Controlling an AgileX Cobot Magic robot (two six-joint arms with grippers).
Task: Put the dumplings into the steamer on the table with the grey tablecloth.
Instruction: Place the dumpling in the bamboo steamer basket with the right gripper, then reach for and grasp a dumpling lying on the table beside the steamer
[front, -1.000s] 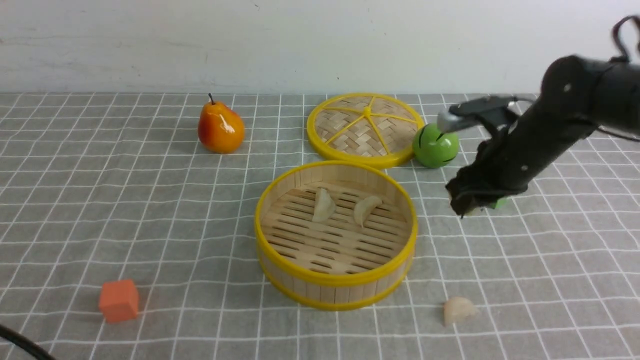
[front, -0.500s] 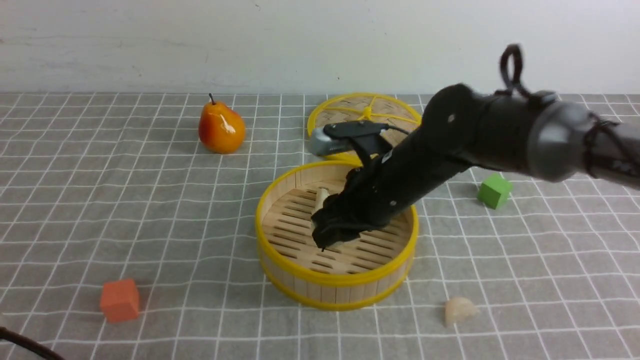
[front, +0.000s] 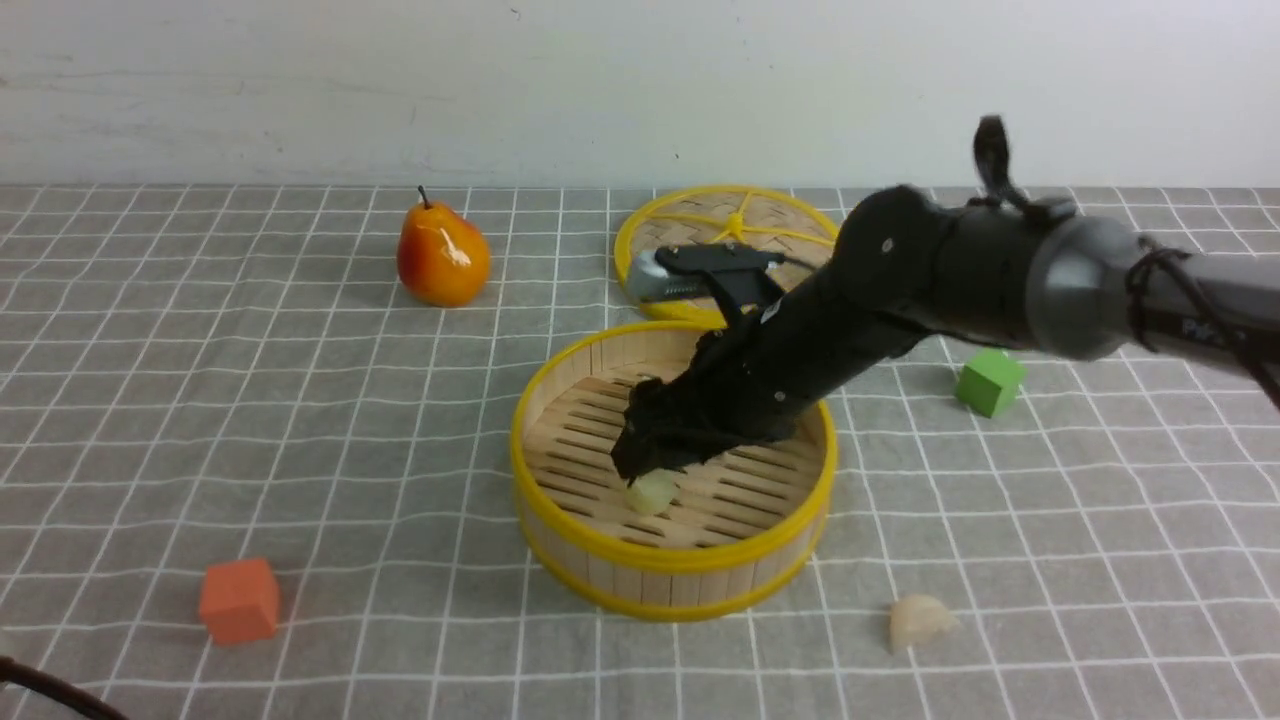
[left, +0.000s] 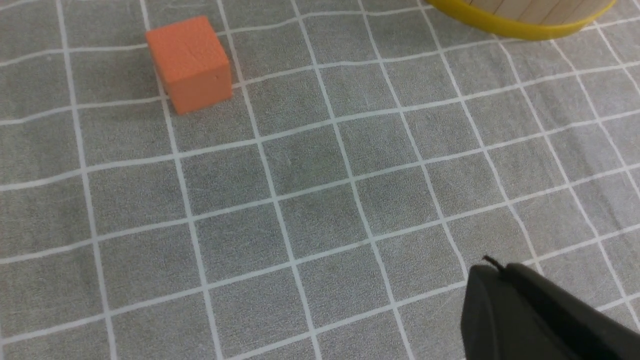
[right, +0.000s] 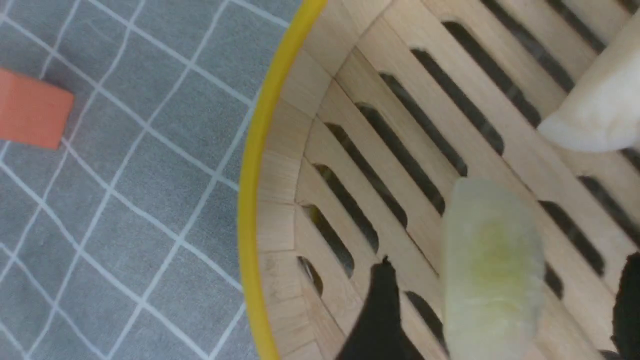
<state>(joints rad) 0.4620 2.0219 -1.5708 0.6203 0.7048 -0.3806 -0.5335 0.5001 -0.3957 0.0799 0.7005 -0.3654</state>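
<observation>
- Since the dumpling between the fingers is small, pale and a little translucent, I judge it light, soft and probably slippery; a hard squeeze can dent or tear its skin.
- It is low over the slatted floor of the steamer, near the front wall. It looks blurred, so I cannot say if it rests on the slats.
- A second dumpling lies on the same floor, apart from the first one. In the front view the arm hides the back part of the basket.
- One more dumpling lies outside, on the grey tablecloth, near the front right side of the steamer.
- For this outside one, I think the best hold is across the thick belly, one finger on each broad side. The thin curved edge will likely bend and slip out.
- The right pincer is inside the steamer. Its fingers stand wider than the dumpling, with a gap on each side, so it grips nothing.
- Of the left pincer only one dark piece shows, above the cloth; it is closed.
- The counter is covered by soft cloth with small wrinkles, so low fingers may catch the fabric.
- The orange cube, the green cube, the lid and the pear are well apart from the outside dumpling.
</observation>
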